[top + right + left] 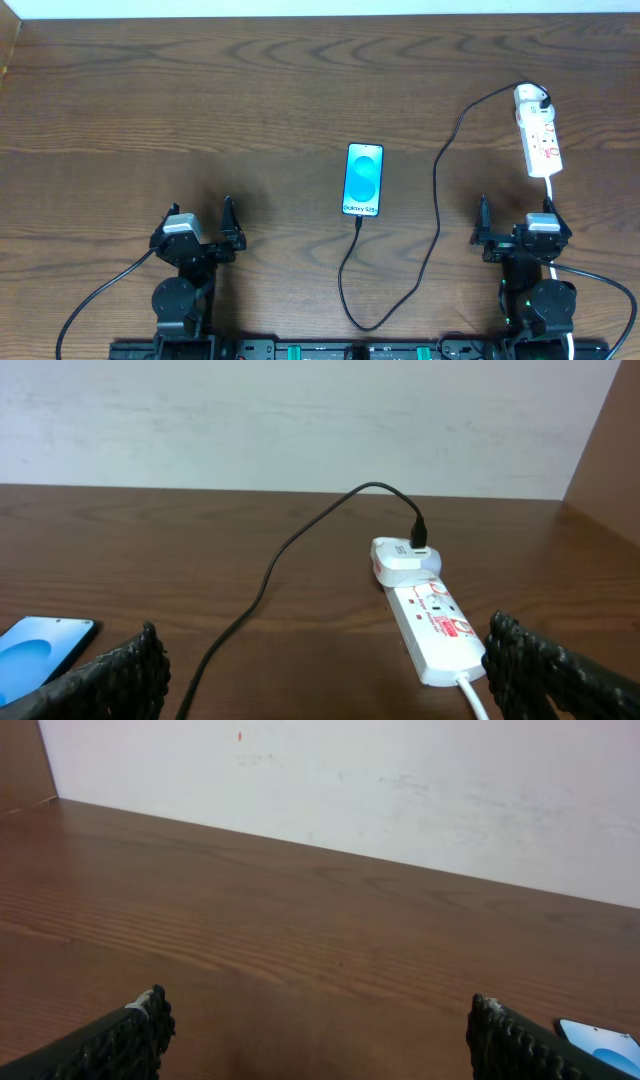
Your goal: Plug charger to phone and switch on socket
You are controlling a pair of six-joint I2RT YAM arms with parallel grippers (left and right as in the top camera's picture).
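The phone (363, 179) lies face up mid-table with its blue screen lit; its corner shows in the left wrist view (600, 1042) and in the right wrist view (40, 645). The black charger cable (437, 200) runs from the phone's near end, loops toward the front edge, then goes up to a white adapter (530, 98) plugged into the far end of the white socket strip (542, 142). The strip (432, 622) and cable (290, 550) show in the right wrist view. My left gripper (200, 222) (318, 1020) is open and empty at the front left. My right gripper (513, 218) (325, 665) is open and empty, just in front of the strip.
The strip's white cord (552, 195) runs down past my right gripper. A white wall (400, 780) bounds the far edge of the wooden table (200, 110). A wooden side panel (610, 450) stands at the right.
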